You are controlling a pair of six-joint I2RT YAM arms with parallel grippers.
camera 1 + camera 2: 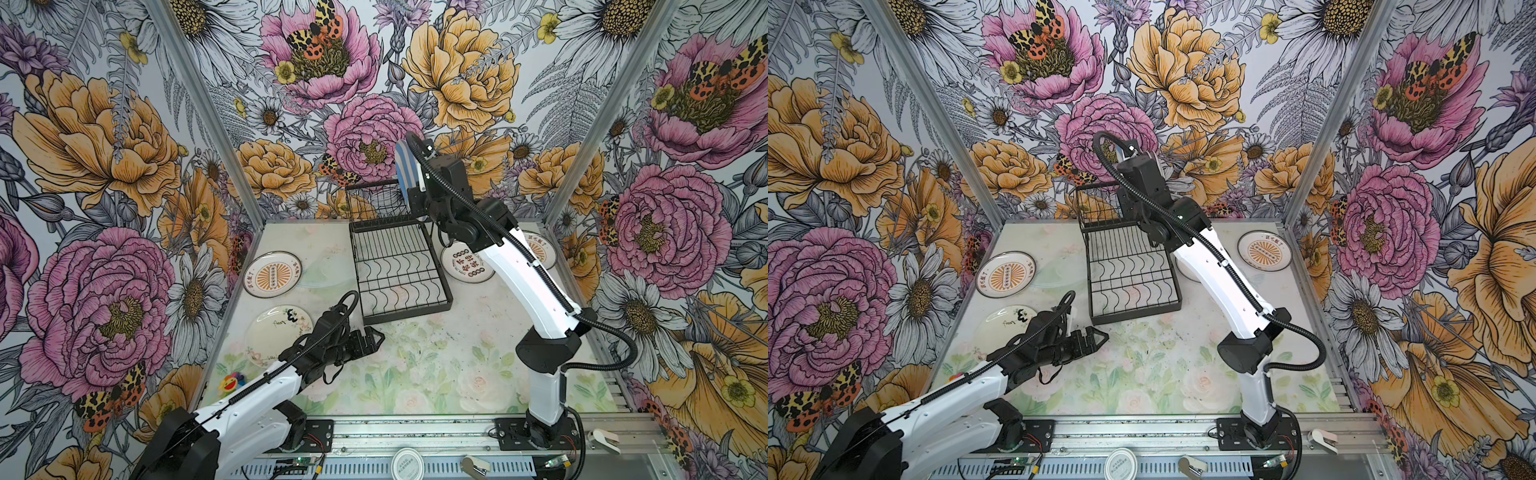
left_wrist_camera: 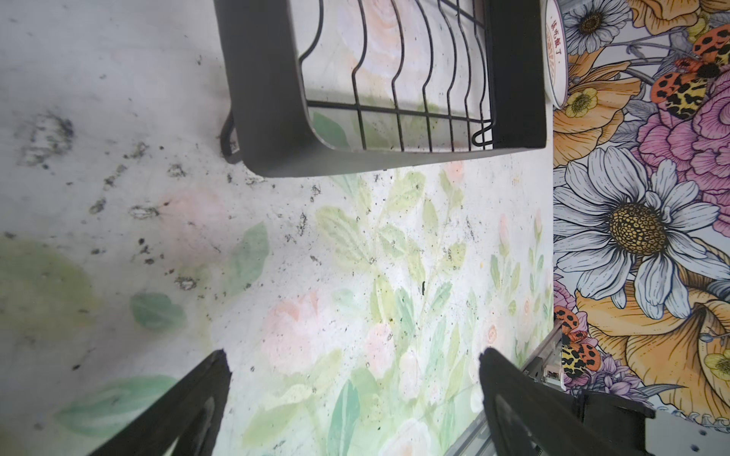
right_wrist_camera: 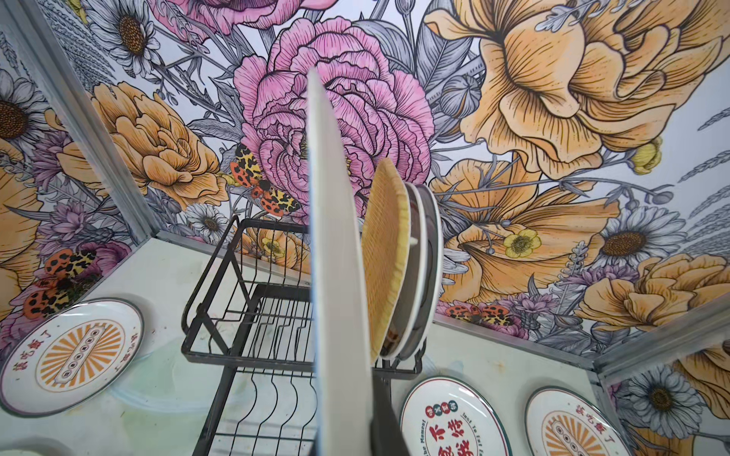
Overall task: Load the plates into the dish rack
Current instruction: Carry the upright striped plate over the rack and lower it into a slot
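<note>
My right gripper (image 1: 415,183) is shut on a blue-striped plate (image 1: 403,166), holding it upright on edge (image 3: 335,256) over the raised tier of the black dish rack (image 1: 399,266). A yellow woven plate (image 3: 387,252) and two round plates (image 3: 422,268) stand in that tier beside it. On the table lie a sunburst plate (image 1: 272,274), a doodled plate (image 1: 278,328), a plate with Chinese characters (image 1: 461,262) and another sunburst plate (image 1: 1264,250). My left gripper (image 1: 372,336) hangs open and empty just off the rack's front corner (image 2: 268,118).
The tabletop's pale printed pattern shows between the left sunburst plate and the rack. A small colourful toy (image 1: 232,380) sits at the front left. A round white lid (image 1: 407,463) rests on the front rail. Flowered walls close three sides.
</note>
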